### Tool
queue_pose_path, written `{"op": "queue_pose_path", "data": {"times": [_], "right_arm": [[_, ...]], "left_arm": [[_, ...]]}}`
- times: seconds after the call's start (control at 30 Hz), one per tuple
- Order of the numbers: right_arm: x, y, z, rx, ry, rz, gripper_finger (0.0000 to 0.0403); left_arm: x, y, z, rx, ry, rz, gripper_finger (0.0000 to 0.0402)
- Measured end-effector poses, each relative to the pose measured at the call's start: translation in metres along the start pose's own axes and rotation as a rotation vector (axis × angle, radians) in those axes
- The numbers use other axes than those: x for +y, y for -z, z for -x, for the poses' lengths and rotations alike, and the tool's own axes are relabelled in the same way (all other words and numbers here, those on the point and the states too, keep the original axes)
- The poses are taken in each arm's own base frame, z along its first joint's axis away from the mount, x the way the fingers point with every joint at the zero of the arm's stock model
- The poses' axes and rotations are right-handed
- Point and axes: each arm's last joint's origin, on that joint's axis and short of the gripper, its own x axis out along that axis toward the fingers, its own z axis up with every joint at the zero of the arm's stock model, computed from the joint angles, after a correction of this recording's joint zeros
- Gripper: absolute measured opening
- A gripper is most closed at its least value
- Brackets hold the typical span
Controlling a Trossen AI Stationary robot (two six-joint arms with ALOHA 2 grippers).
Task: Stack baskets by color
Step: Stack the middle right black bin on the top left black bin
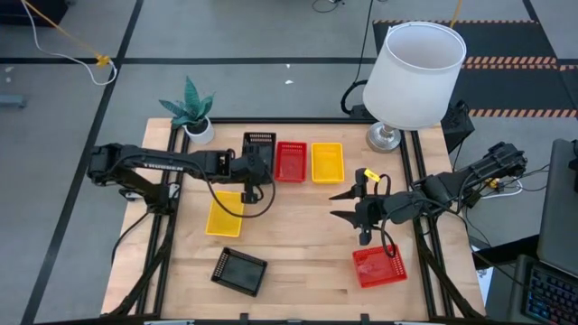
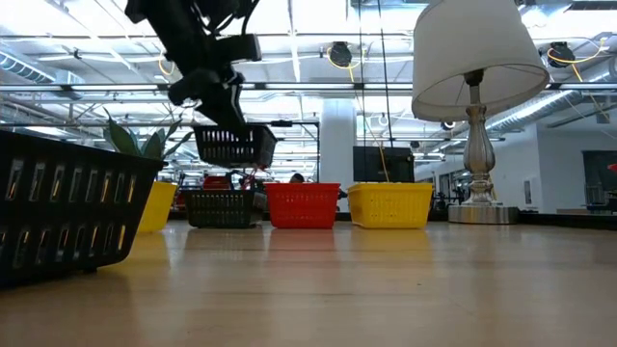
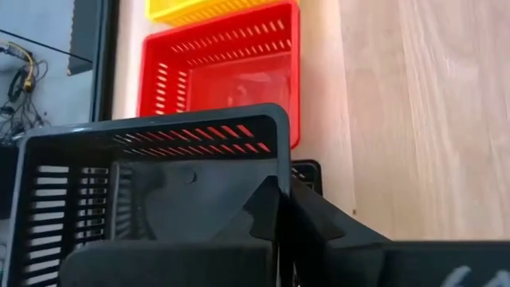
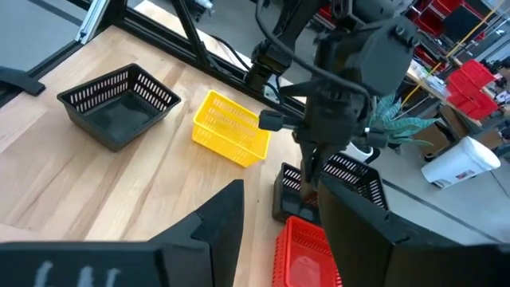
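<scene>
My left gripper (image 1: 259,171) is shut on a black basket (image 2: 234,145), which hangs above another black basket (image 2: 222,207) standing on its base at the far side of the table. Beside that one stand a red basket (image 1: 290,161) and a yellow basket (image 1: 327,162) in a row. Loose on the table lie a yellow basket (image 1: 225,214), a black basket (image 1: 239,271) and a red basket (image 1: 378,265). My right gripper (image 1: 343,205) hovers open over the table's right half, above and behind the loose red basket, and holds nothing. My left gripper pinches one side wall of the black basket at its rim (image 3: 282,163), one finger (image 3: 267,203) inside the basket and the other (image 3: 323,219) outside. The fingers slant down from above, from the table's left. The basket hangs clear, open side up, roughly level.
A white lamp (image 1: 415,77) stands at the table's far right corner and a small potted plant (image 1: 191,113) at its far left corner. Dark frame rails (image 1: 411,162) run along the table's sides. Bare wood (image 1: 307,235) lies in the middle.
</scene>
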Motion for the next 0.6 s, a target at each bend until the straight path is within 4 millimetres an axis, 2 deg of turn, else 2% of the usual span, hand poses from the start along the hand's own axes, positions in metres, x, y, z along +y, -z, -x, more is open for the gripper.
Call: {"op": "queue_pose_path", "data": {"times": [0.13, 0.33, 0.47, 0.6], "right_arm": [[0.0, 0.0, 0.0, 0.0, 0.0, 0.002, 0.0155], [0.0, 0.0, 0.0, 0.0, 0.0, 0.001, 0.0155], [0.0, 0.0, 0.0, 0.0, 0.0, -0.001, 0.0155], [0.0, 0.0, 0.0, -0.001, 0.0, -0.001, 0.0155]], "left_arm": [[0.003, 0.007, -0.005, 0.019, 0.002, -0.01, 0.0007], [0.006, 0.016, -0.014, 0.012, 0.012, 0.02, 0.0019], [0.008, 0.018, -0.016, -0.001, 0.054, 0.034, 0.0007], [0.008, 0.02, -0.017, 0.002, 0.057, 0.041, 0.0018]]}}
